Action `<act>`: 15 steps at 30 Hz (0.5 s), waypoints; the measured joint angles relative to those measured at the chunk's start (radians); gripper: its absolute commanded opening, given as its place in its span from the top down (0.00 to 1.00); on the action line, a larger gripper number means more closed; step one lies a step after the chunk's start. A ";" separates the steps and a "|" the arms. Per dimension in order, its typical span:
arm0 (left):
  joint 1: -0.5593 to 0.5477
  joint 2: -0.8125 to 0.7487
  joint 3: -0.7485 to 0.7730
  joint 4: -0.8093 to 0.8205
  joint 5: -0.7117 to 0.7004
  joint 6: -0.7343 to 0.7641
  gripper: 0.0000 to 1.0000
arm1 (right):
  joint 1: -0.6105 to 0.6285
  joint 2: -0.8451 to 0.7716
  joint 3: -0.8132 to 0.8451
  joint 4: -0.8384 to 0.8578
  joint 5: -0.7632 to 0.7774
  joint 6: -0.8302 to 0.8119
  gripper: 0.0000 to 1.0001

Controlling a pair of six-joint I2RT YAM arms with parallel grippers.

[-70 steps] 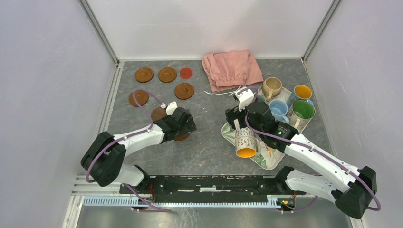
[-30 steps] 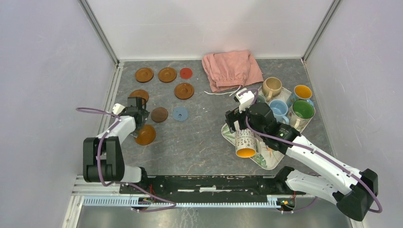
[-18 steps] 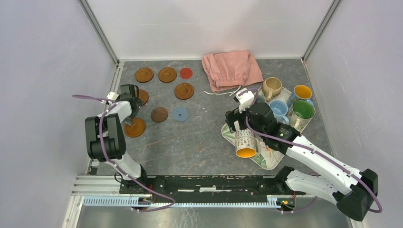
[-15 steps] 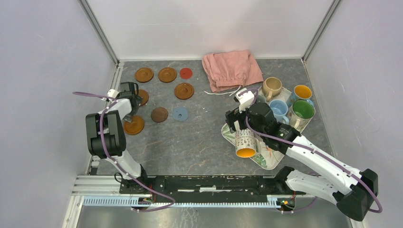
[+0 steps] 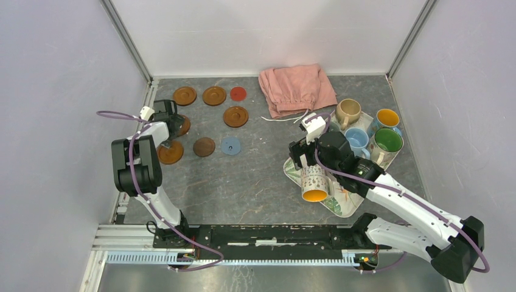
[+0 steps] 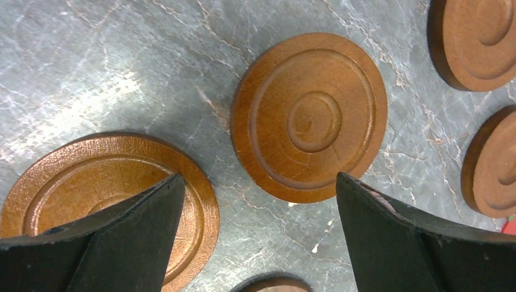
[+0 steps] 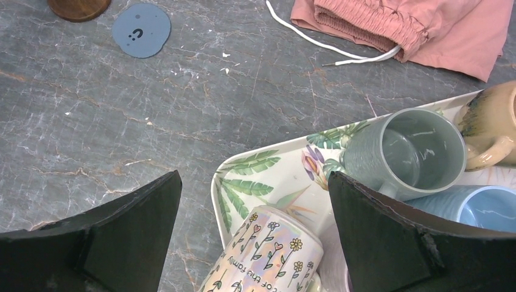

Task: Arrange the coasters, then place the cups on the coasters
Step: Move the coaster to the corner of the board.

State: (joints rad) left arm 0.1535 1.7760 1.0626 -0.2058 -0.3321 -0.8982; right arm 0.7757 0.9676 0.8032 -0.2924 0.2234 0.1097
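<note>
Overhead, I see my left gripper [image 5: 170, 129] above the far-left coasters [image 5: 214, 95] and my right gripper [image 5: 307, 161] above the tray [image 5: 339, 204]; on the left wrist, jaws spread empty over a wooden coaster [image 6: 309, 117]; on the right wrist, they are likewise released over a tipped floral cup [image 7: 261, 252].

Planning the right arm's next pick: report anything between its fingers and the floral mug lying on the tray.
Nothing visible. The open right fingers hang over the white floral ceramic mug lying on the leaf-patterned tray; the grey-green mug stands beside it, off the path.
</note>
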 measured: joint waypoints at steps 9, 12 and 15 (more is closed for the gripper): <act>-0.008 0.000 0.005 0.007 0.046 0.019 0.00 | 0.000 0.000 0.000 0.000 0.006 -0.002 0.02; -0.016 -0.003 0.005 0.002 0.052 0.025 0.00 | 0.000 0.000 0.000 0.000 0.006 -0.003 0.02; -0.027 -0.020 0.005 -0.014 0.053 0.036 0.00 | 0.000 0.000 0.000 0.000 0.006 -0.003 0.02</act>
State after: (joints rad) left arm 0.1265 1.7557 1.0672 -0.2203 -0.2787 -0.8623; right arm 0.7757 0.9676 0.8032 -0.2924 0.2298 0.1070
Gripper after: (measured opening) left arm 0.994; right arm 0.982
